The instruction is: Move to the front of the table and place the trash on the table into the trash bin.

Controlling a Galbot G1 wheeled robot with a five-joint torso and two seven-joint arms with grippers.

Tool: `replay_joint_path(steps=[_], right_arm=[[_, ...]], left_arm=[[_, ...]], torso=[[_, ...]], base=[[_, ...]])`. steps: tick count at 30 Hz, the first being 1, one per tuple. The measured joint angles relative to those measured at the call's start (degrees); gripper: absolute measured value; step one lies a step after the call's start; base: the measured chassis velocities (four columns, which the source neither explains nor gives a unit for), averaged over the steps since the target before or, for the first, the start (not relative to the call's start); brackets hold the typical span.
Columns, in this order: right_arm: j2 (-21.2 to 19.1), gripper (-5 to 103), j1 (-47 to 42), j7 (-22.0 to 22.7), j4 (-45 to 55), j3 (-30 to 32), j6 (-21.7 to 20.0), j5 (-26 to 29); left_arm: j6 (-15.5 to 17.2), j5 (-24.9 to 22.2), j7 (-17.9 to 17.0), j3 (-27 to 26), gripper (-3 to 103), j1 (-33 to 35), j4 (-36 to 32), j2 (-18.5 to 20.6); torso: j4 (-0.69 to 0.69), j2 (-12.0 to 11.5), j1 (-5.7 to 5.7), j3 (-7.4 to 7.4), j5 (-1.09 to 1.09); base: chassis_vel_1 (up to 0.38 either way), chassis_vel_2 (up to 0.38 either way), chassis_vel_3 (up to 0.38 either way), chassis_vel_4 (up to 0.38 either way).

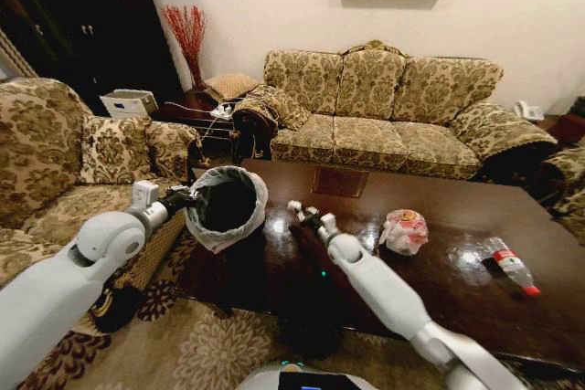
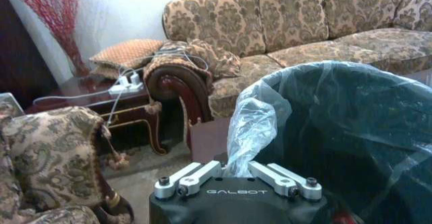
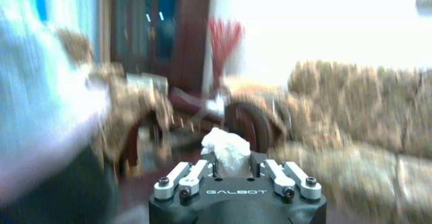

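The table [image 1: 457,262], dark and glossy, fills the lower right of the head view, with a sofa [image 1: 393,107] behind it across the upper middle. At the table's left end, centre-left of the frame, the trash bin [image 1: 227,205] hangs tipped with its dark mouth turned toward the table, probably so that trash can be dropped straight in. The left gripper [image 2: 238,176] is pinched on the bin's whitish plastic liner [image 2: 251,128] at the rim, which is what keeps the bin lifted.

Right of centre in the head view the pink-white bag bundle [image 1: 404,230] lies on the table, and the clear red-capped bottle [image 1: 512,266] lies on its side near the right edge; both are well apart from the bin and not yet cleared.

The right gripper [image 1: 305,215], at mid-frame just right of the bin, is clamped on a white paper ball [image 3: 227,147], seemingly carrying it toward the open mouth.
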Motion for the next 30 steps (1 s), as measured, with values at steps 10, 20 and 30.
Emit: replay_joint_path(steps=[10,20,30], right_arm=[[-4.9,22,14.5,4.0,18.3,-10.4,-9.5,15.8],[-1.9,17,20.1,5.5,17.5,-22.7,-10.0,17.8],[2.9,47,22.7,7.7,11.4,-26.7,-9.7,16.0]], left_arm=[[-0.2,0.7,-0.1,1.1,1,0.4,-1.2,-1.7],[-0.2,0.8,-0.2,1.1,1,0.6,-1.6,-2.1],[-0.4,0.7,0.1,1.0,1,0.0,-1.8,-1.9]], torso=[[0.02,0.0,0.0,0.0,0.0],[0.02,0.0,0.0,0.0,0.0],[0.02,0.0,0.0,0.0,0.0]], base=[[0.0,0.0,0.0,0.0],[0.0,0.0,0.0,0.0],[0.0,0.0,0.0,0.0]])
